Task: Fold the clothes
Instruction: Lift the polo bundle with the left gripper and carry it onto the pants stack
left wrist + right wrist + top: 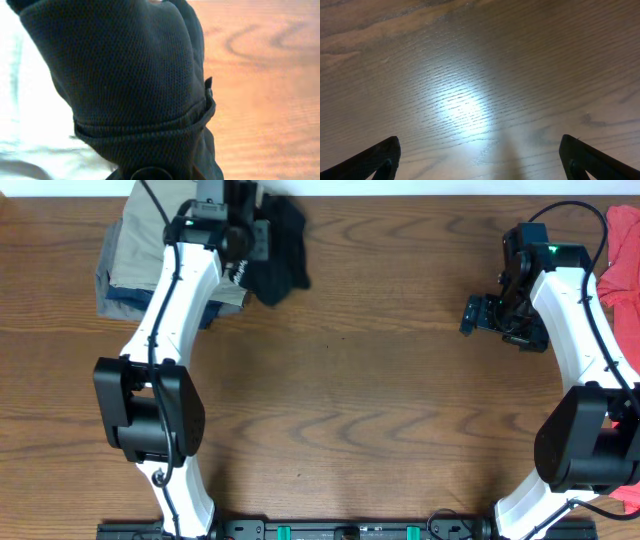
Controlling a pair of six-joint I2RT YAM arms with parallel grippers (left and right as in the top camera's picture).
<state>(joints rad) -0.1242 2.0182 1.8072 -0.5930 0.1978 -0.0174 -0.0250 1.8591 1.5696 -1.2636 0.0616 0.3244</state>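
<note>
At the far left of the bench point(360, 380) sits a folded pile, a khaki garment point(135, 240) on top of a blue-grey garment point(115, 300), squared up as if finished and set aside. The left arm reaches across that pile to the back edge. Its left claw point(243, 242) is pressed together on the black shirt point(282, 252), which hangs from it in the air just beside the pile, part of it touching the khaki.

From the left wrist, the shirt's knit point(130, 75) fills about half the view, and a stitched hem crosses low down. The cloth hangs right against the lens, so I'd say the claw has a fold of it pinched; the fingers themselves are hidden. The shirt isn't spread out at all, so I judge its folding is done and it is being carried onto the pile.

Over on the right, the right claw point(478, 315) hovers with its fingers point(375, 160) spread wide and nothing between them, only bare wood underneath. It looks parked clear of the work. A red garment point(622, 255) lies at the right edge, apart from it.

The bench is brown wood with bold swirling grain and a soft glare under the right wrist. Of the room, I only see a pale strip beyond the back edge.
</note>
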